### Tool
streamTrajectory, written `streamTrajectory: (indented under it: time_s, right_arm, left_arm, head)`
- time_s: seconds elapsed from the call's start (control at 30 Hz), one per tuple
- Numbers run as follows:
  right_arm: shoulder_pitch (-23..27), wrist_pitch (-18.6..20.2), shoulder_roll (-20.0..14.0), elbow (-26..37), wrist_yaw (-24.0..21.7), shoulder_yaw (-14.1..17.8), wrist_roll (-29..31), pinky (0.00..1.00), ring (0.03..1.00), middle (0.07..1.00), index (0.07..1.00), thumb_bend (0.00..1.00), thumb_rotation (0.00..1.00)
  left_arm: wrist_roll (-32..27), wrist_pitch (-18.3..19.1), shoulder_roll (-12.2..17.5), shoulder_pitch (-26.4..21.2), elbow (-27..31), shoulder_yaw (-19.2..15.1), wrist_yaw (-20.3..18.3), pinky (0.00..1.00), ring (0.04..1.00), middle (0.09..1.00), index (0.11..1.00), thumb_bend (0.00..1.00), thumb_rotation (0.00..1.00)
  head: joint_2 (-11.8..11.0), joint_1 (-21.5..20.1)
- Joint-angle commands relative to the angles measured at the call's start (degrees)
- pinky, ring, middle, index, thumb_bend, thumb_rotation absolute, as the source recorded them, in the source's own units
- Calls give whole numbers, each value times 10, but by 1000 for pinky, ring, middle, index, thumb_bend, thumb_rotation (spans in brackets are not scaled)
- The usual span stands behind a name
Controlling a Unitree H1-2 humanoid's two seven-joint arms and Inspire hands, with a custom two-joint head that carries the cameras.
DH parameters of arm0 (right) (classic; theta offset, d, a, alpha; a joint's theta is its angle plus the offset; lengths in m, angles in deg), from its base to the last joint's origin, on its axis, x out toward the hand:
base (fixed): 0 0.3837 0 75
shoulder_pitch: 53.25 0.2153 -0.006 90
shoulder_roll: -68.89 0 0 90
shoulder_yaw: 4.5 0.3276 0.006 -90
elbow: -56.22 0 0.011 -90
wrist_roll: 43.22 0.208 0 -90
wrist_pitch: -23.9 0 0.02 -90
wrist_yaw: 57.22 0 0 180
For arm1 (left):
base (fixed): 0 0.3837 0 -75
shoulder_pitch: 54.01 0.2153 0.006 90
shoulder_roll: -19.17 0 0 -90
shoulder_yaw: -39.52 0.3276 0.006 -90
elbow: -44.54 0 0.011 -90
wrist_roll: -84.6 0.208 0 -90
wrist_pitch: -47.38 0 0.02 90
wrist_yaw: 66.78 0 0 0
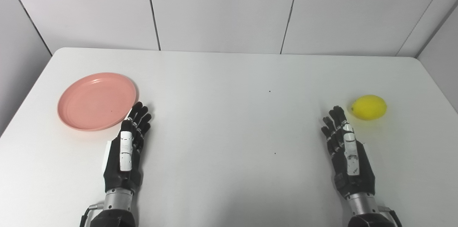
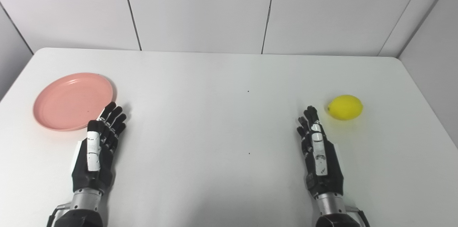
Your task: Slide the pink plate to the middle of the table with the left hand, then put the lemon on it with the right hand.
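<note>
A pink plate point(image 1: 96, 101) lies flat on the left part of the white table point(image 1: 229, 77), with nothing on it. My left hand point(image 1: 127, 150) stands edge-up just right of the plate's near rim, fingers stretched out and holding nothing; its fingertips point(image 1: 140, 109) reach the rim's right side. A yellow lemon point(image 1: 369, 107) lies on the table's right part. My right hand point(image 1: 345, 153) is open too, fingers extended, its tips a short gap left of and nearer than the lemon.
Grey wall panels point(image 1: 222, 9) rise behind the table's far edge. The table's right edge runs well clear of the lemon. A few tiny dark specks point(image 1: 269, 91) mark the tabletop between the hands.
</note>
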Motion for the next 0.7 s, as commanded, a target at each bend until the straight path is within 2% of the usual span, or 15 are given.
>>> streamTrajectory:
  time_s: [0.0, 0.1, 0.3, 0.57, 0.67]
  right_arm:
    - [-9, 1, 2, -11, -8, 0, 9, 1000, 975, 982, 963, 703, 890]
    - [-10, -14, -7, -28, -19, 4, 14, 1000, 984, 990, 976, 690, 902]
    - [-4, -38, -24, -68, -52, 21, 43, 1000, 1000, 1000, 997, 694, 877]
    - [8, -43, -38, -101, -73, 31, 57, 1000, 1000, 1000, 1000, 673, 905]
    - [10, -43, -39, -106, -77, 33, 62, 1000, 1000, 1000, 1000, 675, 904]
  left_arm:
    - [5, -11, 10, 14, 4, 6, -10, 933, 910, 908, 868, 735, 940]
    - [16, -26, 3, 16, -11, 13, -7, 923, 905, 902, 865, 756, 926]
    - [27, -57, -18, 11, -50, 25, 0, 907, 898, 890, 854, 733, 893]
    - [31, -88, -32, 4, -80, 37, 7, 915, 903, 890, 852, 689, 877]
    - [29, -98, -33, 2, -88, 39, 7, 911, 900, 889, 853, 682, 880]
  head:
    - [-6, 9]
    - [-36, 51]
    - [-68, 97]
    - [-86, 139]
    - [-84, 146]
